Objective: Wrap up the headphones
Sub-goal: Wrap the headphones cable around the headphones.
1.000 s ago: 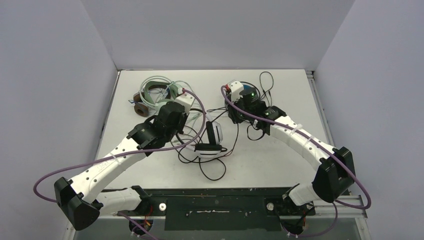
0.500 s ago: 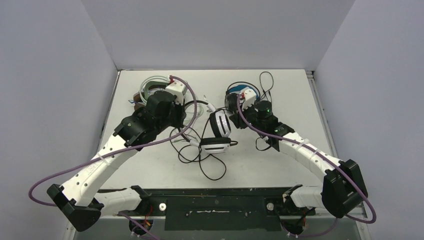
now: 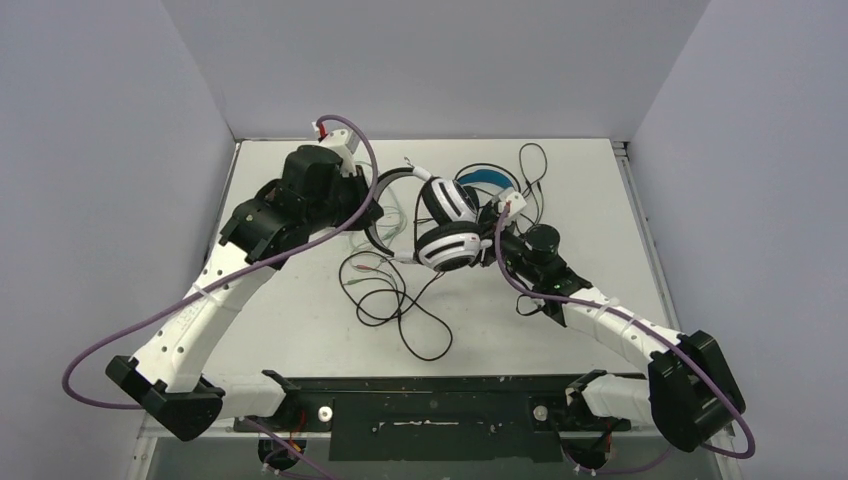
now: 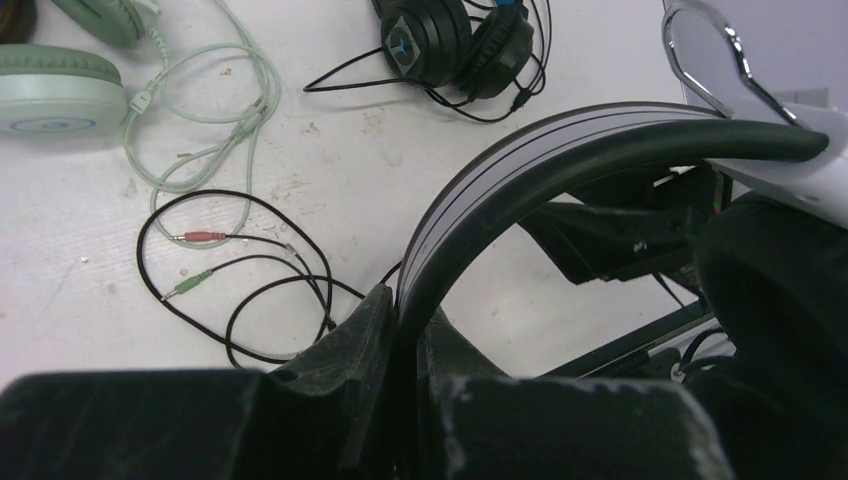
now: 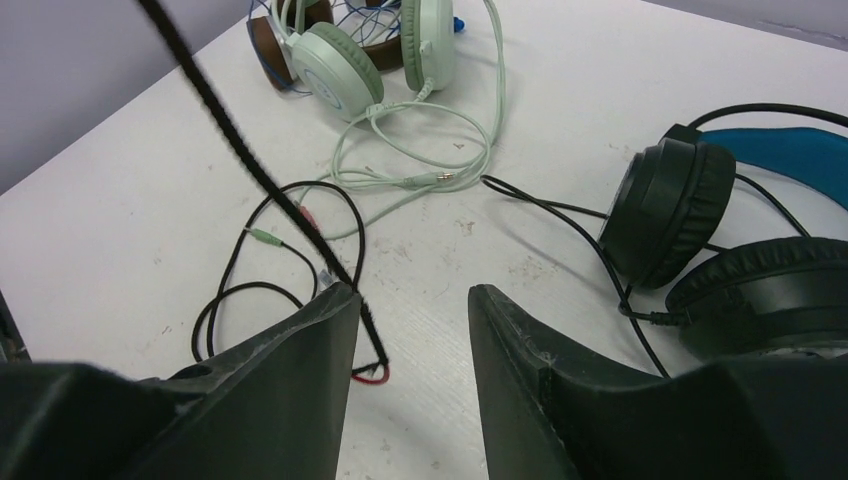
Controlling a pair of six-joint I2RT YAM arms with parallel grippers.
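Note:
My left gripper (image 3: 372, 222) is shut on the black headband (image 4: 480, 180) of the white headset with black stripes (image 3: 446, 246) and holds it above the table, ear cups hanging to the right. Its black cord (image 3: 392, 300) trails in loops on the table and passes my right gripper's left finger (image 5: 300, 350). My right gripper (image 5: 415, 295) is open and empty, just right of the lifted ear cups (image 3: 497, 243). The black headset with the blue headband (image 5: 670, 200) lies behind it. The mint green headset (image 5: 340, 60) and the brown one (image 5: 268, 40) lie at the back left.
The mint cord (image 5: 420, 150) loops on the table between the mint and black headsets. Red and green plugs (image 4: 200, 238) lie on the table at the end of the black cord. Grey walls close the back and sides.
My left gripper has risen and moved toward the back, lifting the striped headset off the table centre. My right gripper has drawn back a little toward the near right.

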